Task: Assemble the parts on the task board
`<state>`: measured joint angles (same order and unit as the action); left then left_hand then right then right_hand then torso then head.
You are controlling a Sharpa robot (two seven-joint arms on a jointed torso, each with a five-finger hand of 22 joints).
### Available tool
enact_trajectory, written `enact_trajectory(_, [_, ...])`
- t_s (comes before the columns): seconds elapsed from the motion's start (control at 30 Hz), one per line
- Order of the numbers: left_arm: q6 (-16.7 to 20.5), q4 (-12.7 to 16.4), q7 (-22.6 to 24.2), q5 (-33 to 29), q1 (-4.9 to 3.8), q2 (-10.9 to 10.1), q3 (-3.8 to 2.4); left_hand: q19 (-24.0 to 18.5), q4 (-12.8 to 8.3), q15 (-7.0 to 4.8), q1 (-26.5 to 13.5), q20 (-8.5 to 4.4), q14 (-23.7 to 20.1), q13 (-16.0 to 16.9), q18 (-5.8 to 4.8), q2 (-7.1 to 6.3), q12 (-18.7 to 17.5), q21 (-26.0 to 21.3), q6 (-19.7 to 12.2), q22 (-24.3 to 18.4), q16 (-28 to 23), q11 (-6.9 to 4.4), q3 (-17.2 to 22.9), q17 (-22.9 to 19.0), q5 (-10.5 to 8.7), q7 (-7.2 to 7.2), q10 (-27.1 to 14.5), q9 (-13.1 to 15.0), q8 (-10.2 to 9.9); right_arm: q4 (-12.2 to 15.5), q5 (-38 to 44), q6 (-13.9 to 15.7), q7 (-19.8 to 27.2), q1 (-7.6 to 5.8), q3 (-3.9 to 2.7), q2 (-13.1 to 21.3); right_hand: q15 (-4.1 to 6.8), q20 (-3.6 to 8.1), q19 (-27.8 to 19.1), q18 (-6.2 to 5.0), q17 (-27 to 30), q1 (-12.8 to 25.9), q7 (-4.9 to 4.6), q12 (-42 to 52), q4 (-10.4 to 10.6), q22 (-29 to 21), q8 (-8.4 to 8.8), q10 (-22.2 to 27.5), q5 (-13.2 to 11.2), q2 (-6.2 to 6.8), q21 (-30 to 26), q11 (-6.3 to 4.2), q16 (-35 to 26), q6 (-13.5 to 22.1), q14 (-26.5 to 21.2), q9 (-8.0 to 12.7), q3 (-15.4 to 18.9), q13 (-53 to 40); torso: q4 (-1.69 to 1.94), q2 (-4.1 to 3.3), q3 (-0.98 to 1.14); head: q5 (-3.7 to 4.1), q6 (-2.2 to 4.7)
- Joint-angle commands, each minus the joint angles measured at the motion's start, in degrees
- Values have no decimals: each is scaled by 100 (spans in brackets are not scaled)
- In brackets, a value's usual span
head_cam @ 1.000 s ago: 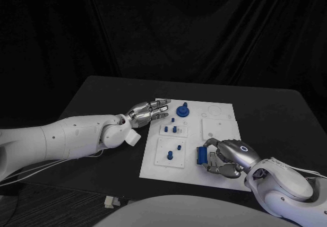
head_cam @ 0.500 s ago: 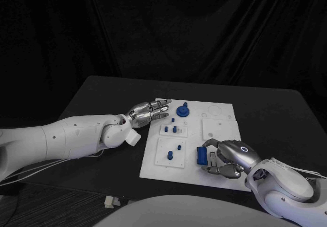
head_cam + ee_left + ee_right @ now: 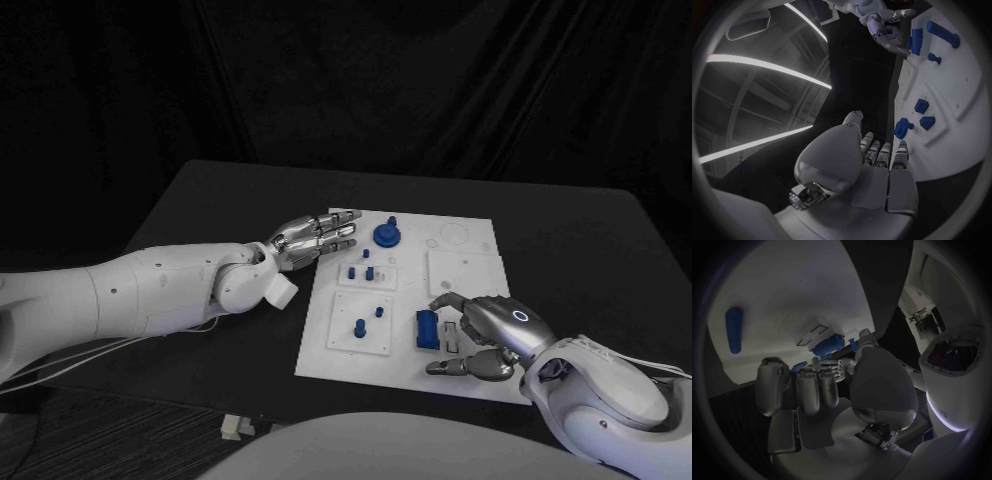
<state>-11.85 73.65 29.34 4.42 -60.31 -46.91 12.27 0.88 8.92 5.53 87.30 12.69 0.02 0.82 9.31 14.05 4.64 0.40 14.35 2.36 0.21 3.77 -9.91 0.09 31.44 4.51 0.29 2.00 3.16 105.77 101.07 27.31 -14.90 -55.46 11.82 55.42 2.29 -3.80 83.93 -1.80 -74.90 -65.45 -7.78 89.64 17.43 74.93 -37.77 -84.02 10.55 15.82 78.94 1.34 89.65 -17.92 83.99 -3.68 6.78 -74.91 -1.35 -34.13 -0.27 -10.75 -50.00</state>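
Task board (image 3: 462, 262) lies flat mid-table (image 3: 231, 200), white, with blue parts standing in it: a round knobbed piece (image 3: 387, 235) at the far end, small pegs (image 3: 366, 272) mid-board. Right hand (image 3: 483, 335) sits at the near edge, fingers curled beside a blue block (image 3: 428, 328); it is not holding the block. Left hand (image 3: 310, 238) rests at the board's far left corner, fingers extended, holding nothing.

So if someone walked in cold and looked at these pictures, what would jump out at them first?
Probably the white task board in the middle of the black table, dotted with small blue parts. Next, the right hand at the board's near right corner, its fingers curled beside a blue block. The left hand hangs at the board's far left corner, near a round blue knob.
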Motion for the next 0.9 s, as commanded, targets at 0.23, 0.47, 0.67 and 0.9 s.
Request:
enact_trajectory(0.23, [-51, 7, 78, -30, 13, -1, -6, -14, -45, 7, -14, 31, -2, 8, 108, 42, 21, 21, 18, 0, -21, 47, 3, -9, 15, 37, -8, 5, 32, 210, 122, 917, 162, -18, -2, 259, 3, -13, 77, -95, -1404, 115, 33, 36, -9, 1144, 171, -598, -472, 153, 14, 14, -9, 270, 574, -2, 166, -1509, -4, 1, -1, -9, 0])
enact_trajectory(0.47, [-30, 8, 160, -30, 15, -5, -6, -13, -53, 4, -24, 26, -2, 9, 109, 41, 26, 21, 29, 0, -21, 49, 6, -9, 16, 47, -7, 7, 38, 359, 5, 1446, 395, -273, -2, 540, 10, -4, 133, -69, -1453, 157, 42, 36, -13, 1178, 39, -598, -531, 101, 121, 5, 11, 30, 587, -53, 110, -1509, -5, 5, 0, -16, 0])
enact_trajectory(0.67, [17, 39, 341, -30, 16, -23, -6, 2, -101, 36, -35, 14, -2, 18, 112, 22, 80, 32, 108, 34, -21, 47, 15, -9, 33, 39, 9, 17, 77, 379, -868, 1351, 373, -745, -2, 756, 54, 37, 241, -20, -1510, -349, 203, 36, -177, 1246, -533, -598, 2222, -1153, 332, -47, 35, -1671, 601, -248, -966, -1509, 8, 12, 0, 7, 0])
enact_trajectory(0.9, [101, 135, 526, -30, 16, -81, -7, 12, -129, 43, -45, 9, -2, 23, 111, 5, 111, 38, 170, 46, -21, 46, 14, -9, 71, 46, 22, 24, 107, 191, -1896, -215, -720, -1434, -1, 885, 243, 199, 338, 28, -1510, 19, 465, 36, -75, 1310, -419, -598, 1422, -1376, 541, -222, 35, -3073, 601, -352, -939, -1509, 4, 7, -3, 39, 0])
